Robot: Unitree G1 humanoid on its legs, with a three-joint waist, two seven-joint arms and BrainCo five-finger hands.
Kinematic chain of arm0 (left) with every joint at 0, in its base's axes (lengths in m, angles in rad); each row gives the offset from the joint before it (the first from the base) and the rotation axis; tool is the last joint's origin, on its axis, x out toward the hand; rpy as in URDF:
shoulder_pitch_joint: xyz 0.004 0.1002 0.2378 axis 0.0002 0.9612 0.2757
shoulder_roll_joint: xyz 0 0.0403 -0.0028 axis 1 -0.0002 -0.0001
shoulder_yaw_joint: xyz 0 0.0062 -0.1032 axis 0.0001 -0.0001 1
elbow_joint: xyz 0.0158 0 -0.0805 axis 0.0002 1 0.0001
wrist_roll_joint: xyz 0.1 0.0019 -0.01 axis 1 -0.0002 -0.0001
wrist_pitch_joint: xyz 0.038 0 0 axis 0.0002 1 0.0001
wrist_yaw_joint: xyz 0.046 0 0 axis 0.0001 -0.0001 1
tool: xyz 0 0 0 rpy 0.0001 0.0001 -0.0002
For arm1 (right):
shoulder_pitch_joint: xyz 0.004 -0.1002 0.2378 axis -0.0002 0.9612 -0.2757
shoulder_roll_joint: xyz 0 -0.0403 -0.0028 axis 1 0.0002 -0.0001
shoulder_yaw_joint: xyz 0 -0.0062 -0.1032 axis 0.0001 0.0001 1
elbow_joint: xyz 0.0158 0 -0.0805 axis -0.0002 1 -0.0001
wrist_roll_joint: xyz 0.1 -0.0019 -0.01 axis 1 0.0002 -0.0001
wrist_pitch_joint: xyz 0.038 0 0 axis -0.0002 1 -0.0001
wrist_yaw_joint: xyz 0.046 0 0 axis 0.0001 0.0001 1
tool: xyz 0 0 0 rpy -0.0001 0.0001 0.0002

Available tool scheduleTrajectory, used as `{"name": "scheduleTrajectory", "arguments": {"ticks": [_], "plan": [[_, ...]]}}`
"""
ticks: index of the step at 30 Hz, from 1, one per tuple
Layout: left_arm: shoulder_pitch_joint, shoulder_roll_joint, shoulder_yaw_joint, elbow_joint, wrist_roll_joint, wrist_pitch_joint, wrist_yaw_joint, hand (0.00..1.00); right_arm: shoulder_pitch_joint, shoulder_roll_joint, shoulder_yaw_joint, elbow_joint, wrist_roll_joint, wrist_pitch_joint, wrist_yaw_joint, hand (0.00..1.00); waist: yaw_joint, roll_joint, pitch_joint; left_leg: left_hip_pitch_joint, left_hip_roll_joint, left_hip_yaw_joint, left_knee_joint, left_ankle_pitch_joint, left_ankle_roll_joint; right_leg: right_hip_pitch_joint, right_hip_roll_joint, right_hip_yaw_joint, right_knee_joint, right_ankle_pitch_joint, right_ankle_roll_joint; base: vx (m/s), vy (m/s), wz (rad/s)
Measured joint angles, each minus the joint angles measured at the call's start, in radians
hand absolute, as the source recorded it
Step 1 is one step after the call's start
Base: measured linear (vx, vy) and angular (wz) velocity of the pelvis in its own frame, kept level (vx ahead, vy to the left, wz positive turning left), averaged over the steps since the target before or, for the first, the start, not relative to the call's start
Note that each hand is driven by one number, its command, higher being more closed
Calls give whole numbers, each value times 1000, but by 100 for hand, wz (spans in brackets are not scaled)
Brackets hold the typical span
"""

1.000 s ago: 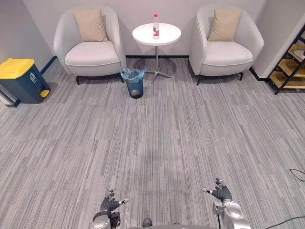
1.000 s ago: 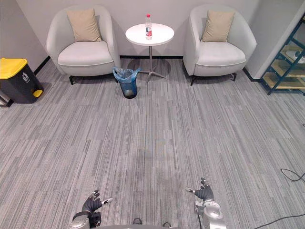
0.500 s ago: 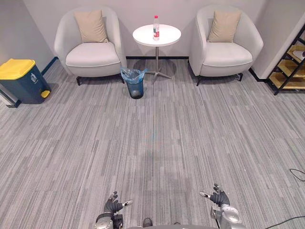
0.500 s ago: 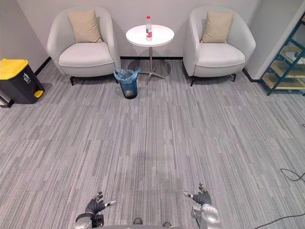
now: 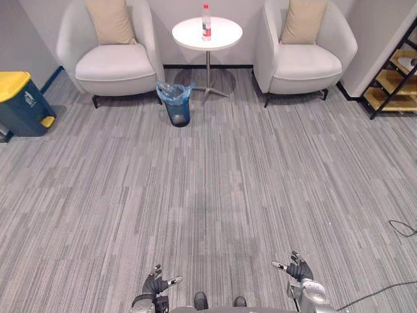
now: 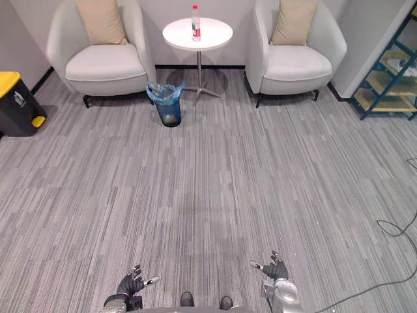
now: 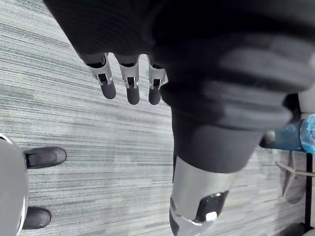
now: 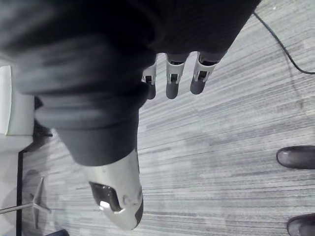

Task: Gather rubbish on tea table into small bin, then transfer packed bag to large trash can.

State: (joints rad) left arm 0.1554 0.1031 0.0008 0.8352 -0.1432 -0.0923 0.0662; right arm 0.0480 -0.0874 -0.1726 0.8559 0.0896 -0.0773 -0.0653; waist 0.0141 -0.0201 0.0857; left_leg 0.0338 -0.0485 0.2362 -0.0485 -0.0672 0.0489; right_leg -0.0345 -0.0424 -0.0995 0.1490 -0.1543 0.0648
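A clear plastic bottle with a red label (image 5: 206,13) stands on the round white tea table (image 5: 221,34) at the far wall, between two armchairs. Beside the table's foot sits the small bin (image 5: 176,103), lined with a blue bag. The large trash can (image 5: 21,104), dark with a yellow lid, stands at the far left. My left hand (image 5: 155,285) and right hand (image 5: 300,270) hang low at the near edge, far from the table. Both are open and empty; their fingers (image 7: 129,82) (image 8: 172,78) hang relaxed over the carpet.
Two pale armchairs (image 5: 112,59) (image 5: 305,57) with tan cushions flank the table. A wooden shelf unit (image 5: 395,78) stands at the far right. Grey striped carpet stretches wide between me and the furniture.
The whole scene has shifted: the furniture now sits higher and a little left in view, so the camera has moved. Both hands stay low and open.
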Motion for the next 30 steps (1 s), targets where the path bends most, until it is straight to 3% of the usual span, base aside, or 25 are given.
{"name": "scheduleTrajectory", "arguments": {"ticks": [1, 2, 3, 5, 7, 10, 12, 13, 14, 15, 16, 18, 19, 21, 23, 26, 29, 30], "plan": [[1, 0, -3, -6, 0, 0, 0, 0, -1, 0, -3, -2, 0, 0, 0, 0, 0, 0, 1, 0, -3, 0, 20, -18, 1, -18, -10, -4, 59, -23, 12, 190, 102, 0], [0, 0, -15, -9, 0, 0, 0, 0, -1, -1, -10, -9, 0, 0, 0, 0, 1, 8, 5, 3, -5, 0, 56, -48, 8, -65, -29, -12, 194, -57, 44, 199, 114, 1], [-6, 4, -34, -11, 0, -1, 0, 0, -2, -2, -10, -20, 0, 0, 0, 0, 1, 16, 14, 16, -7, -2, 78, -70, 20, -125, -47, -19, 356, -63, 53, 164, 98, 7], [-24, 21, -53, -15, 0, 0, 0, 0, -2, 1, -7, -21, 0, 2, 1, 0, -2, 9, 31, 48, -22, -22, 94, -97, 39, -212, -91, -48, 567, -91, 59, 175, 58, 20], [-33, 29, -55, -26, 0, 0, 1, 0, -5, -5, -6, -21, 0, 6, 1, 0, -6, 6, 44, 80, -23, -47, 95, -119, 38, -257, -112, -82, 618, -130, 46, 260, 29, 32], [-62, 32, -48, -30, -1, 0, 3, 0, -39, -32, 24, -23, 0, 7, 1, 0, -31, 32, 80, 122, 27, -86, 93, -135, 19, -323, -94, -164, 507, -142, 32, 366, -55, 42], [-82, 39, -49, -31, -1, -1, 3, 0, -47, -46, 30, -50, 0, 7, 1, 0, -41, 53, 93, 141, 68, -103, 94, -152, -13, -358, -48, -173, 338, -78, 13, 393, -105, 41], [-87, 42, -49, -31, -1, -2, 3, 0, -37, -47, 30, -71, -1, 6, 0, 0, -46, 37, 93, 167, 72, -112, 94, -171, -51, -358, -34, -152, 213, 20, -6, 492, -175, 47], [-87, 54, -43, -29, 1, -2, 4, 0, -18, -46, 31, -89, -1, 6, 1, 0, -51, 7, 92, 198, 65, -131, 98, -198, -90, -354, -40, -120, 182, 141, -66, 521, -213, 55], [-87, 51, -36, -22, 1, -2, 4, 0, -11, -51, 29, -91, -1, 6, 1, 0, -56, 9, 90, 208, 76, -143, 108, -208, -103, -357, -38, -122, 216, 154, -100, 539, -260, 39], [-90, 39, -31, -20, 1, -3, 6, 0, -12, -57, 26, -93, -1, 8, -1, 0, -55, 27, 84, 193, 108, -146, 152, -218, -115, -363, -23, -141, 242, 131, -111, 508, -293, 21], [-103, 22, -30, -19, 1, -4, 6, 0, -25, -57, 29, -97, -1, 7, 0, 0, -52, 38, 85, 67, 153, -142, 424, -213, -135, -323, 14, -156, 210, 85, -140, 551, -322, 8], [-104, 10, -30, -19, 4, -2, 2, 0, -23, -58, 36, -102, 0, 4, 1, 0, -52, 52, 97, -24, 201, -144, 660, -172, -180, -239, 46, -171, 144, 79, -150, 514, -265, 8], [-91, 1, -30, -21, 8, -2, -1, 0, -1, -56, 42, -104, 13, 2, 0, 0, -40, 53, 104, -114, 269, -134, 989, -172, -168, -66, 91, -168, 40, 68, -166, 499, -223, -1], [-91, 0, -30, -24, 8, -3, -1, 0, 5, -59, 46, -106, 25, -11, -1, 0, -23, 41, 109, -185, 286, -105, 1083, -183, -151, 39, 96, -143, -28, 65, -170, 430, -155, -25], [-105, -10, -28, -46, 7, -3, 1, 0, 1, -54, 26, -123, 40, -16, -3, 0, 6, 47, 117, -341, 284, -92, 984, -205, -128, 114, 90, -107, -98, 65, -168, 406, -29, -33], [-111, -22, -31, -46, 7, -2, 1, 0, -3, -47, 16, -122, 58, -15, -17, 0, 7, 28, 135, -374, 197, -104, 641, -191, -133, 178, 36, -89, -116, 29, -123, 308, 133, -17], [-108, -34, -33, -46, 7, -1, 1, 0, 1, -52, -4, -116, 58, -15, -23, 0, 6, 34, 134, -377, 162, -127, 438, -135, -142, 197, 21, -84, -118, 1, -96, 321, 200, -14]]}}
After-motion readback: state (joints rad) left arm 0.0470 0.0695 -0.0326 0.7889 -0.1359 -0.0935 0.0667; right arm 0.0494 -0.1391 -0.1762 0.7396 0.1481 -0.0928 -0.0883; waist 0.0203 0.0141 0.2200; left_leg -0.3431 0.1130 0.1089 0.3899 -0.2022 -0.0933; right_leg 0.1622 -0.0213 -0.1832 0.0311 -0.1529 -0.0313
